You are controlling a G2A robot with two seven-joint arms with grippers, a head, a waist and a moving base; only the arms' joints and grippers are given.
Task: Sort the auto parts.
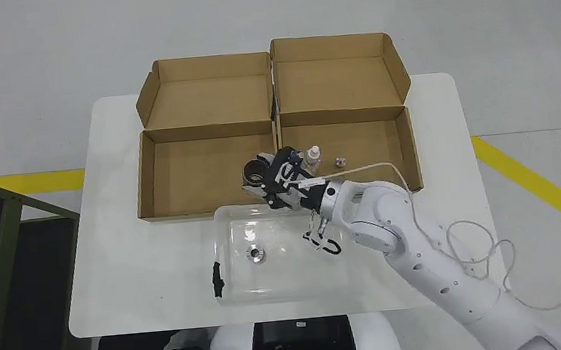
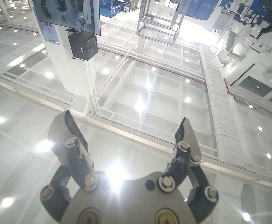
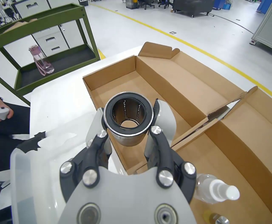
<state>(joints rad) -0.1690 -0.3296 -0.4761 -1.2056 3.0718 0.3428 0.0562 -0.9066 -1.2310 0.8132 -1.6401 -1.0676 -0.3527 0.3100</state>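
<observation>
One metal bearing sleeve [image 3: 128, 127] with black end rings is clamped between the fingers of the right pincer [image 3: 128, 110], over the near right corner of the left cardboard box [image 1: 190, 178]. Just beside it, the right cardboard box [image 1: 373, 147] holds a small spray bottle [image 1: 313, 154] and a little metal part [image 1: 341, 161]. Along the near edge of the bench [image 1: 118, 269], a clear tray [image 1: 289, 275] carries a metal ring [image 1: 257, 254] and a black piece [image 1: 216, 279]. The left pincer [image 2: 126, 116] gapes wide, holding nothing.
</observation>
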